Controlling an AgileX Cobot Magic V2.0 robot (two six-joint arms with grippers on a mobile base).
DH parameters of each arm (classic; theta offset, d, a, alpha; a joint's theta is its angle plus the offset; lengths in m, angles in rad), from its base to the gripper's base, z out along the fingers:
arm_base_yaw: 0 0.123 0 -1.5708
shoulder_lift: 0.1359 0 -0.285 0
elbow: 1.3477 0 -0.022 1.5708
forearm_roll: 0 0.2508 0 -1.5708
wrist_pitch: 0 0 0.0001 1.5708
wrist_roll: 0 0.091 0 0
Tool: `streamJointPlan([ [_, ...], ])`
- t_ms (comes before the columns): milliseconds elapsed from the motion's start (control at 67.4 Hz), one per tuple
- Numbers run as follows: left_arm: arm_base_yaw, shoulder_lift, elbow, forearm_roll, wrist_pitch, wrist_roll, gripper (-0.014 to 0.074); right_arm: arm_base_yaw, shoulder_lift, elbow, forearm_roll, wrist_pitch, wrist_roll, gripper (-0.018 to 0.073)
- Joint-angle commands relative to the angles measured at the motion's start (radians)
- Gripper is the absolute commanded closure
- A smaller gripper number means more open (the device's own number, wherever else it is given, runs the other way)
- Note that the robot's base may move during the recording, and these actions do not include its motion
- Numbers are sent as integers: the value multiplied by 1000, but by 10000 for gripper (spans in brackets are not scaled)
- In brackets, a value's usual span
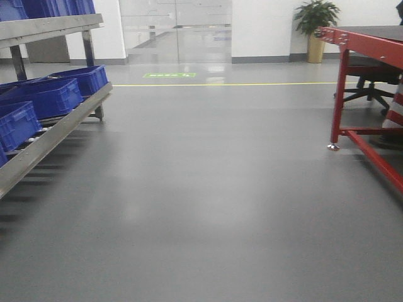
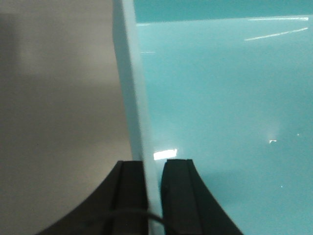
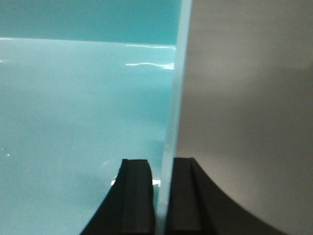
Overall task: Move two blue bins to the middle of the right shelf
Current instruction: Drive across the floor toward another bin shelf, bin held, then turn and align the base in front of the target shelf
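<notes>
Left fingers [image 2: 131, 196] clamped on blue bin wall [image 2: 131, 88] at lower centre, right fingers [image 3: 137, 196] likewise gripping upright bin wall [image 3: 175, 98]

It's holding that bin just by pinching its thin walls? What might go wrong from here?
The left fingers and right fingers each pinch only a thin bin wall, so it might slip or tilt. The red table stands close on the right; a turn could clip its leg.

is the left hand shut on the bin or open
Shut: the left hand pinches the bin wall, one finger on each side.
</notes>
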Motion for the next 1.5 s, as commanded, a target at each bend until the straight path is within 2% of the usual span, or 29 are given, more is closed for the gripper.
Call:
streamJointPlan([
  [0,-8,-19,-17,-50,-45,15,707,-5,-9,-9,2,-50,-15,711],
  [1485,-8,-19,-17,-50,-45,15,707,-5,-9,-9,2,-50,-15,711],
])
